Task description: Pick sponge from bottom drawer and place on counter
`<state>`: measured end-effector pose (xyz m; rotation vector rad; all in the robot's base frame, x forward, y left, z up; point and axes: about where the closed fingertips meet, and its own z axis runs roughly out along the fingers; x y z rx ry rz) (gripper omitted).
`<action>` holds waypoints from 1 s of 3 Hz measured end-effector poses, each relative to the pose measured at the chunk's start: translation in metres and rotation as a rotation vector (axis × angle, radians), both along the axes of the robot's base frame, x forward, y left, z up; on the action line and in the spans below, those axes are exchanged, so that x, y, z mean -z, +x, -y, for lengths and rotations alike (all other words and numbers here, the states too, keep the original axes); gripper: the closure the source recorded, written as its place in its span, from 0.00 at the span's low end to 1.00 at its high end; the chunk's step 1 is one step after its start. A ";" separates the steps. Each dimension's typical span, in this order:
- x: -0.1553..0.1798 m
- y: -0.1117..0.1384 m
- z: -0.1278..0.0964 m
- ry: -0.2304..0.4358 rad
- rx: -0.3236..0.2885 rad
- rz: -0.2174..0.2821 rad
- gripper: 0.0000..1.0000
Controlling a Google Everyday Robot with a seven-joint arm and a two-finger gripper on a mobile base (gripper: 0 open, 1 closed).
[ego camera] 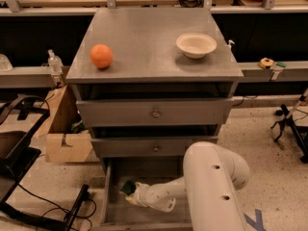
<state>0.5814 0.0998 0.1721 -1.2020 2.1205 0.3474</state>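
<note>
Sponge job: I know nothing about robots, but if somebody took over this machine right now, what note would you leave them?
Gripper: down inside the open bottom drawer, right at the sponge; a firm grip cannot be confirmed.
Sponge: in the drawer's left part, not lifted out.
Counter: holds an orange at left and a bowl at right.
Done: drawer open, arm reached in.
Left: secure the sponge, lift it out, set it on the counter.
</note>
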 end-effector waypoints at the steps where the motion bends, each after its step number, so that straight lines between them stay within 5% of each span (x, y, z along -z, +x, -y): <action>1: -0.103 -0.011 0.016 -0.004 -0.016 0.054 1.00; 3: -0.234 -0.089 0.033 -0.013 -0.107 0.085 1.00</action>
